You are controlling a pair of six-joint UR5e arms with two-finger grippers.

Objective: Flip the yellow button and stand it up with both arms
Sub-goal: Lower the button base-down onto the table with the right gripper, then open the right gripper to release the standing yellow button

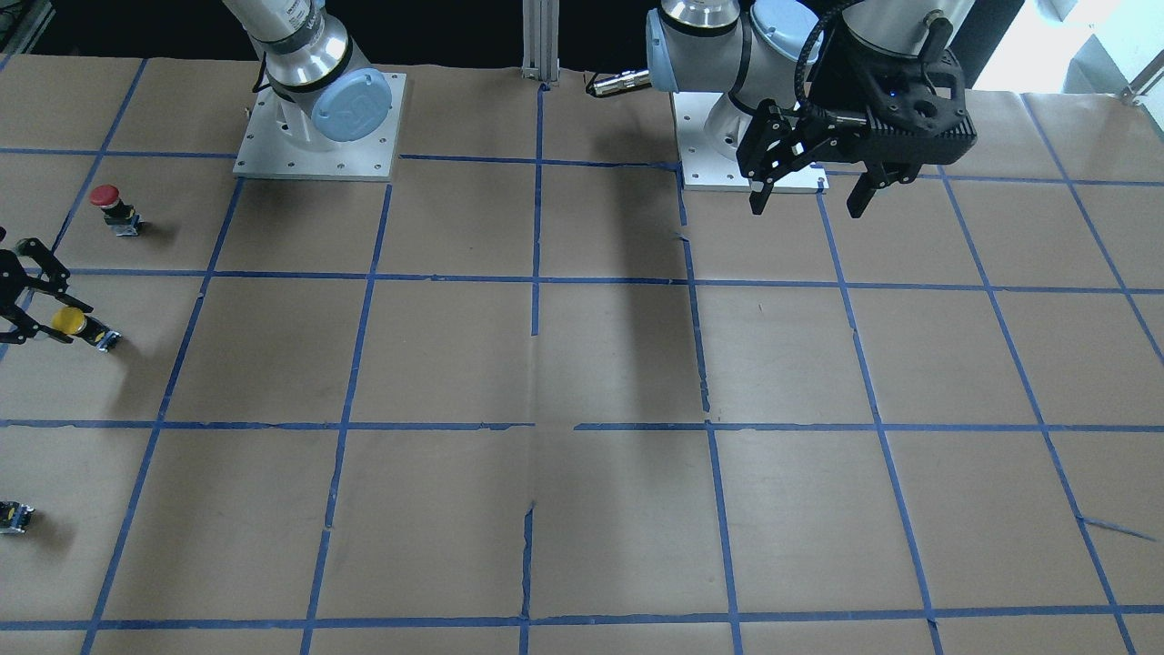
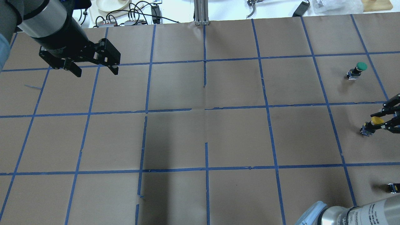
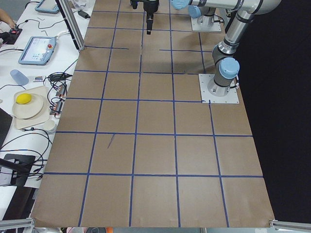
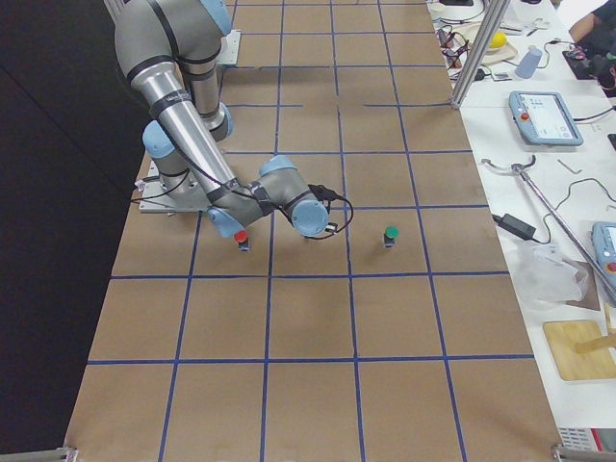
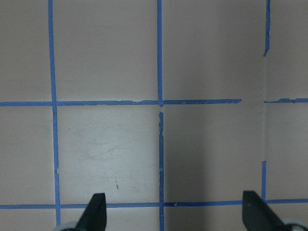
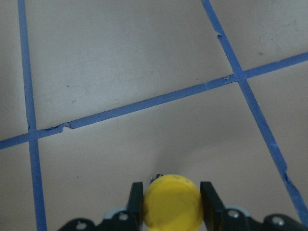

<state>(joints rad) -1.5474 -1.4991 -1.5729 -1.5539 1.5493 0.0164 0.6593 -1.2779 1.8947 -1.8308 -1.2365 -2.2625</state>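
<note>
**Right wrist-mounted view: right gripper (image 6: 172,186) opening around the yellow button (image 6: 172,207)**

We see both black fingers (image 6: 136,201) at the round yellow cap, one on each side, and the jaws are opening around it. In the exterior front-facing view the button is tilted rather than upright. Its cap sits between the fingers and its black-and-grey body points away from the gripper. We cannot tell whether that body touches the paper-covered table (image 1: 618,364). The right arm (image 4: 178,115) bends low over the yellow button, and in the exterior right view its wrist hides the button from us.

On the robot's side of the yellow button a red-capped button (image 1: 111,205) stands upright, apart from it. On the side of the yellow button away from the robot we find a green-capped button (image 2: 361,66), also upright and apart.

Well apart from the yellow button, across the table, the left gripper (image 1: 809,202) hangs above the paper with its fingers spread wide. Its wrist camera looks straight down on blue tape lines (image 5: 160,53) crossing the paper. The left arm (image 1: 700,55) rises just behind that gripper, on the robot's side
</note>
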